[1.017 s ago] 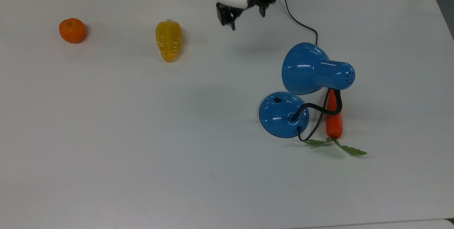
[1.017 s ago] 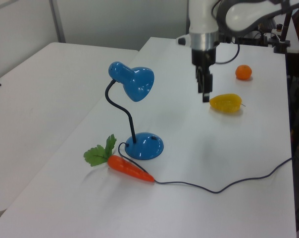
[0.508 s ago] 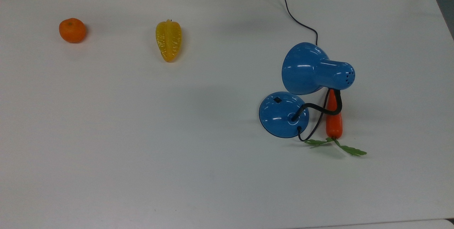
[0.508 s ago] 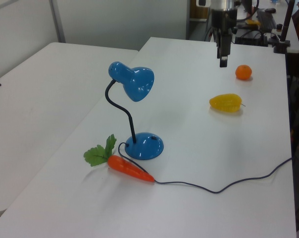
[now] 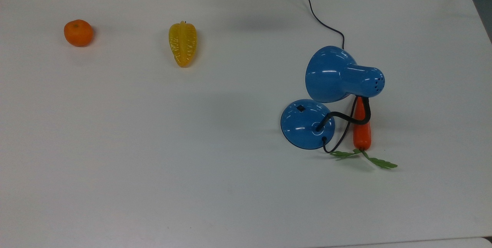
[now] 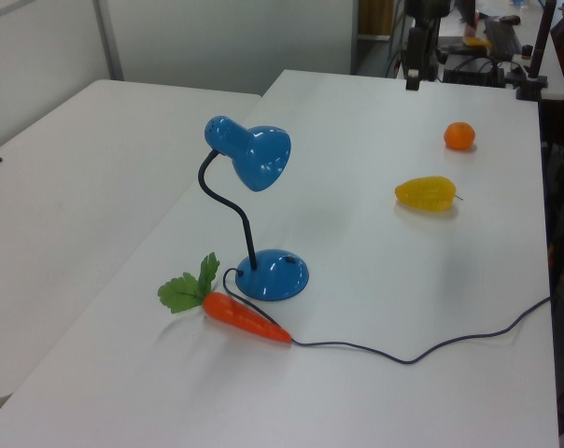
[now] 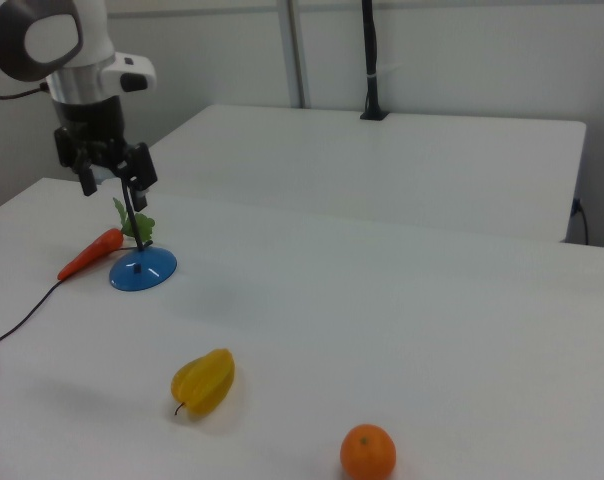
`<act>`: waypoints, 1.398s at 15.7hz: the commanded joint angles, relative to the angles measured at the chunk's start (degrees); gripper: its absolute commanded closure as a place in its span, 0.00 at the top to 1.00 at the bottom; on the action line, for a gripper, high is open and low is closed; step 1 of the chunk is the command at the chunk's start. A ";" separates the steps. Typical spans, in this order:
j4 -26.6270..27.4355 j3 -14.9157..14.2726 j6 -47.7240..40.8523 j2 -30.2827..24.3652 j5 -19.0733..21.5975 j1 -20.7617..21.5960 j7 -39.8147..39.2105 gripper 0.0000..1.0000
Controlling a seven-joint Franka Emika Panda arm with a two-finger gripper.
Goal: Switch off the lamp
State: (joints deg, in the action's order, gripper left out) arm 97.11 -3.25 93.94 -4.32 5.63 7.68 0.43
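standing upright, glossy blue lamp (image 5: 307, 124) w/ black gooseneck; end effector (image 7: 110, 172) fingers spread, holding nothing.

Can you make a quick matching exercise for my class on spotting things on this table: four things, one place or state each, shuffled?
Things:
1. orange
2. yellow fruit
3. carrot
4. lamp

Places:
A. partly under the lamp's gooseneck
B. between the orange and the lamp in the top view
C. nearest the top view's left
D. stands on a round blue base

Pairs: 1-C, 2-B, 3-A, 4-D
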 commanded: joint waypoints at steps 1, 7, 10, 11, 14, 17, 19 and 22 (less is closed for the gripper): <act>-0.78 -1.32 -0.96 -0.08 -1.76 0.85 -3.93 1.00; -0.34 -1.32 6.33 1.06 -3.17 0.85 -10.01 1.00; -0.26 -1.32 9.94 2.21 -3.17 0.59 -10.09 1.00; -0.26 -1.32 10.03 2.21 -3.08 0.50 -10.01 1.00; -0.26 -1.32 9.77 2.21 -2.99 0.41 -9.13 1.00; -0.26 -1.23 9.68 2.38 -2.99 0.67 -9.22 1.00; -0.26 -1.14 9.68 2.47 -3.08 0.76 -9.22 1.00; -0.17 -1.14 9.68 2.47 -3.08 0.85 -9.30 1.00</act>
State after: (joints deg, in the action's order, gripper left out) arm 96.69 -4.16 103.00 -1.81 3.16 7.84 -8.45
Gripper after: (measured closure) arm 0.000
